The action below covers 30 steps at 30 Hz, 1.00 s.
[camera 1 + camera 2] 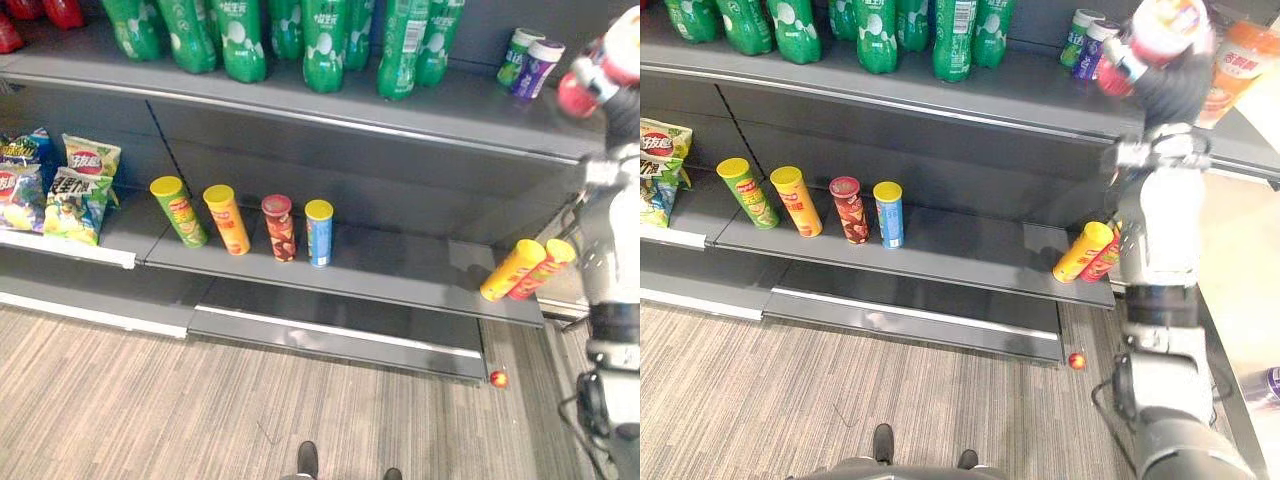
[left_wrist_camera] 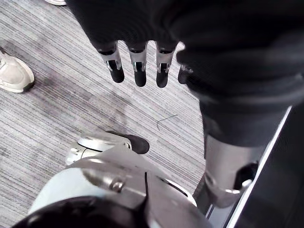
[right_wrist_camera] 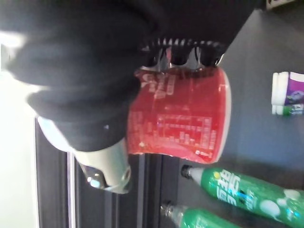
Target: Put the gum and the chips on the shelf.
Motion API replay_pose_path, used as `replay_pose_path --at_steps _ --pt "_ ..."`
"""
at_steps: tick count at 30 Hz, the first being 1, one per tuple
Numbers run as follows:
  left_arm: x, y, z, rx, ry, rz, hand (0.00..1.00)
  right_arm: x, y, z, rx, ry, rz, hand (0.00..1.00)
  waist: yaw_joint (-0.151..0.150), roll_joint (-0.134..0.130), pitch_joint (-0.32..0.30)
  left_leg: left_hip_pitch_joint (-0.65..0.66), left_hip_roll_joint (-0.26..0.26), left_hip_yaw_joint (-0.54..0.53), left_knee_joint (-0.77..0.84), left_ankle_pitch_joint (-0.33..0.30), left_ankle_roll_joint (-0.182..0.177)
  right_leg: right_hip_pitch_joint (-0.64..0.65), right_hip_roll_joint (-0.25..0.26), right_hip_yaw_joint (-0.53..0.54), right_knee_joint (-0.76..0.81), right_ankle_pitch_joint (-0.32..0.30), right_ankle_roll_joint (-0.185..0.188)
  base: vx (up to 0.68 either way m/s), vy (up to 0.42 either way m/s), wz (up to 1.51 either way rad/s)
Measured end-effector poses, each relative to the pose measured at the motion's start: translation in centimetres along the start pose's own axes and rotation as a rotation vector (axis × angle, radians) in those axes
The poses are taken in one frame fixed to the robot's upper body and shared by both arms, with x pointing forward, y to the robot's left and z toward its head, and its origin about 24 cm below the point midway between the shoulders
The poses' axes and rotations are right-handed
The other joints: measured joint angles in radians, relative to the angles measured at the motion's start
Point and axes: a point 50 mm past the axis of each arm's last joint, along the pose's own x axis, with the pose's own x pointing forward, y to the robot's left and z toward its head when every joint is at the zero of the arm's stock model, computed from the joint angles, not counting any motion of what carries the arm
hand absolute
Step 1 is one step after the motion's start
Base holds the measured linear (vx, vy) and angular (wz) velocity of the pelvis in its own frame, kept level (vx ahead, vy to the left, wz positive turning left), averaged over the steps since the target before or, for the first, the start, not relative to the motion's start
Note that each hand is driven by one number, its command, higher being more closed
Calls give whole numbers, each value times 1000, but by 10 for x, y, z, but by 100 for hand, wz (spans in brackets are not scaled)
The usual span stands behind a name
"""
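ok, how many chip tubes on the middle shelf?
6. Four stand in a row: green, yellow, maroon, blue. Two stand at the right end of the shelf: yellow-orange, red.

Gum tubs (image 1: 530, 62) right of bottles (image 1: 325, 40)

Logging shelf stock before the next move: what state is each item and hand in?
Red white-lidded tub: gripped in right hand.
Left hand: open, empty.
Two small gum bottles: upright.
Four tall chip cans: standing.
Yellow and red cans: standing.
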Motion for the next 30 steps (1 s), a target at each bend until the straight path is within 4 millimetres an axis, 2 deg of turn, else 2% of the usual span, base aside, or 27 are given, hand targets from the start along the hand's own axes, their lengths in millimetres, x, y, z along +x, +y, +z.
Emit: replay_pose_path --at_steps 2,9,18,23,30 --pt "0 0 -1 4 3 -5 0 11 -2 0 14 24 -13 100 -1 0 0 0 6 6 0 4 -2 -4 5 7 -1 6 -4 -27 -4 -13" --pt "0 -2 -3 -12 16 -20 0 36 -4 -23 -10 199 -57 100 1 8 -5 -1 29 24 -1 11 -18 -3 30 19 -34 20 -20 -34 -17 -9" --pt "0 -5 -2 -12 17 -27 0 40 -2 -25 -49 221 -58 100 7 10 -5 0 31 50 -1 13 -16 -3 33 44 -53 41 -18 41 -2 -7" --pt "1 -6 -1 -3 16 -33 0 42 -4 -33 -43 275 -80 100 1 10 -6 0 37 55 -1 13 -16 -6 39 51 -54 48 -21 30 -6 -6" --pt "2 -11 3 22 5 -49 0 50 6 -37 -24 312 -67 100 11 20 1 0 48 59 -1 10 -28 -8 51 61 -58 47 -26 2 -5 -3"
